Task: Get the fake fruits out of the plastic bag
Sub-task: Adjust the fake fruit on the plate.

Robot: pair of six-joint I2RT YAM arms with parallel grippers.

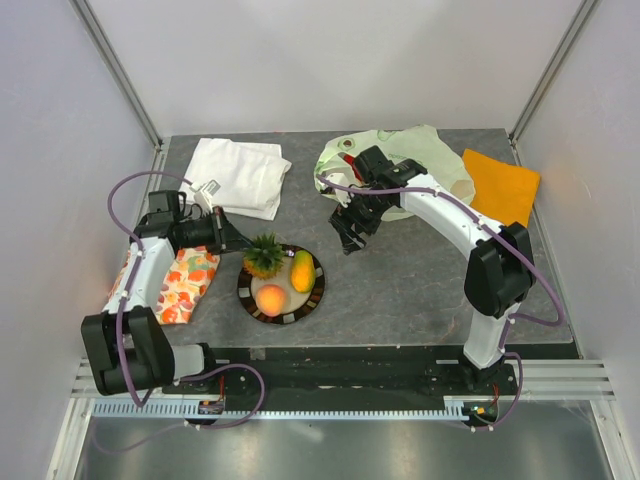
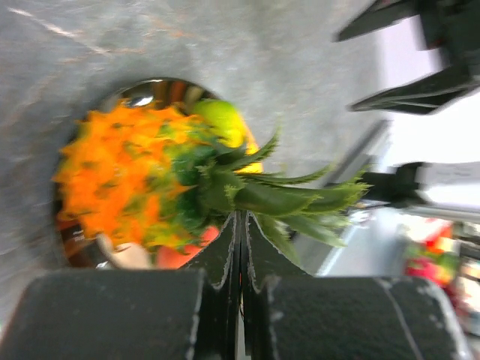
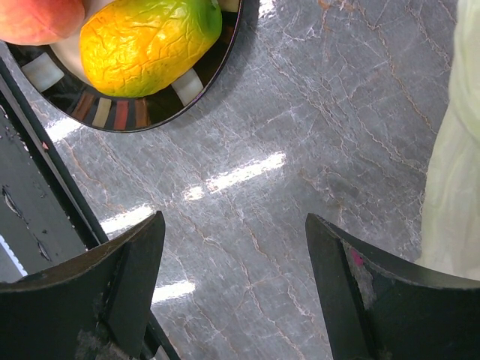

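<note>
- On the dark round plate, the orange plastic pineapple points its green crown at the left gripper, whose fingers are pressed together.
- Right gripper gapes wide, empty, near the pale-green plastic bag.

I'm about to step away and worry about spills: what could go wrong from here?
1. The left gripper is shut right at the crown of the pineapple. If a leaf is pinched, which I cannot tell, pulling away might tip the fruit off the plate.
2. The open right gripper hangs between the plate and the plastic bag. Reaching in might drag the thin bag rather than catch a fruit.
</note>
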